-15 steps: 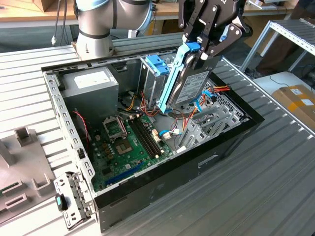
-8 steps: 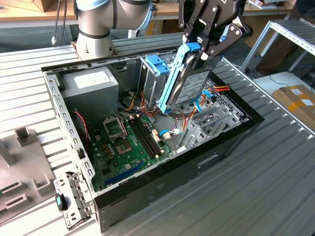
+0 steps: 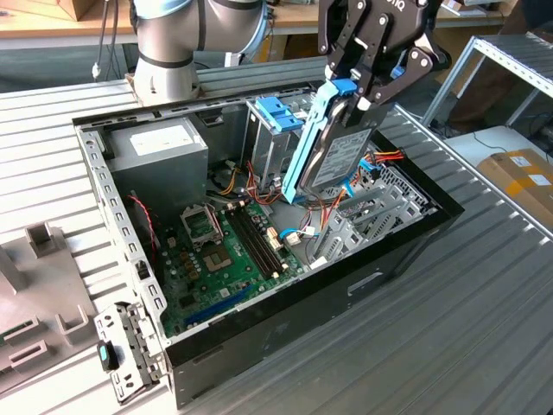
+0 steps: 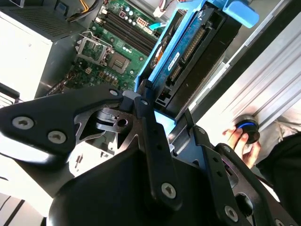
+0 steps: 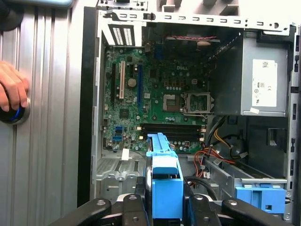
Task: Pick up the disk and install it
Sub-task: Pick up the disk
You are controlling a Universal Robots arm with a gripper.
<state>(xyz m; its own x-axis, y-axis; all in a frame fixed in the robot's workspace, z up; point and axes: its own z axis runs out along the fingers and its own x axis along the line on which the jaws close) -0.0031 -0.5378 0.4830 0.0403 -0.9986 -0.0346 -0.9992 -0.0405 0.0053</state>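
Observation:
My gripper (image 3: pixel 359 91) is shut on the disk (image 3: pixel 339 154), a grey metal drive in a light-blue carrier frame. The disk hangs on edge, tilted, over the open computer case (image 3: pixel 105 177), just beside the tall grey drive cage (image 3: pixel 270 143) that carries a blue bracket (image 3: pixel 278 112). In the second wrist view the black fingers (image 4: pixel 149 123) clamp the disk (image 4: pixel 188 52) at its near end, above the motherboard (image 4: pixel 120 35). In the first wrist view the blue frame of the disk (image 5: pixel 164 181) stands between the finger links, with the gripper (image 5: pixel 164 205) around it.
The case lies open on a ribbed metal table (image 3: pixel 449 320), with the power supply (image 3: pixel 160 147), motherboard (image 3: pixel 226 251) and red and orange cables (image 3: pixel 384 157) inside. A person's hand (image 5: pixel 11 89) rests on a round knob beside the case. A grey fixture (image 3: pixel 39 285) sits at the exterior view's left.

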